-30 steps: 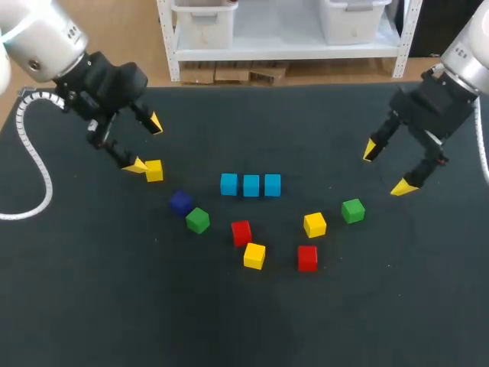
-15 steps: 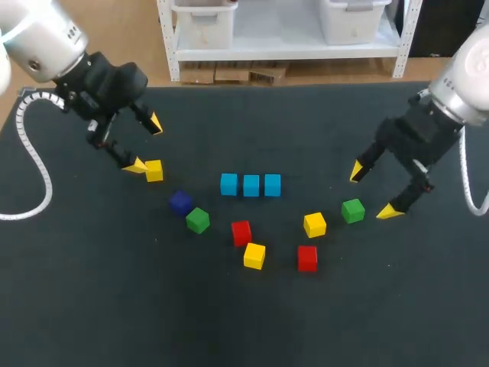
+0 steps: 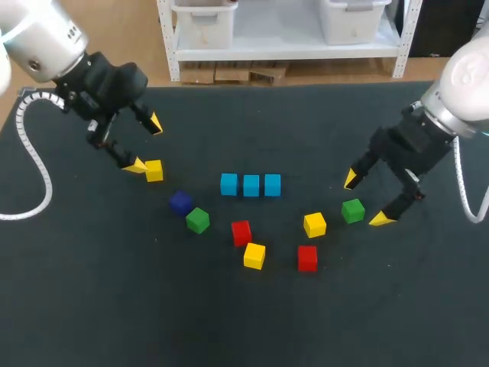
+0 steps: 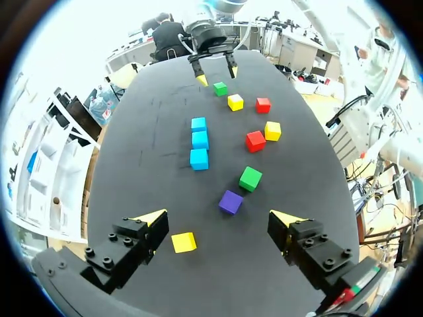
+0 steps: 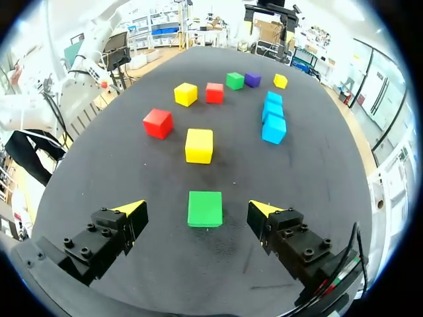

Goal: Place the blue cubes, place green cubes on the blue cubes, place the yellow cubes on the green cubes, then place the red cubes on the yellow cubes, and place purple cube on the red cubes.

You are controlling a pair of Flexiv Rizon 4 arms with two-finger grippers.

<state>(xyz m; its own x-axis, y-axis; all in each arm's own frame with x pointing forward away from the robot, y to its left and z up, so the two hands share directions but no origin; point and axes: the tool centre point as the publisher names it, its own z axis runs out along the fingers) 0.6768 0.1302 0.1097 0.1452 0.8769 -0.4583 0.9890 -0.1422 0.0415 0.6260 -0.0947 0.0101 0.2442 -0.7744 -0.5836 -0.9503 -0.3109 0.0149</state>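
The right gripper [image 3: 366,199] is spread wide and empty; a small green cube [image 3: 353,210] lies between its yellow fingertips, touching neither. The left gripper [image 3: 145,144] is likewise spread and empty, with its fingertips well above a small yellow cube [image 3: 154,170]. Both grippers are above the black table [image 3: 114,306], the left one higher than the right.

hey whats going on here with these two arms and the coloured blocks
A robot is building colour layers from small cubes. Three light blue cubes sit in a row in the middle; nothing is on them yet. The right arm's tool hangs open with a green cube between its fingers, not gripped. The left arm's tool is open high above a yellow cube. Another green cube, a purple cube, two red cubes and two more yellow cubes lie loose nearby.
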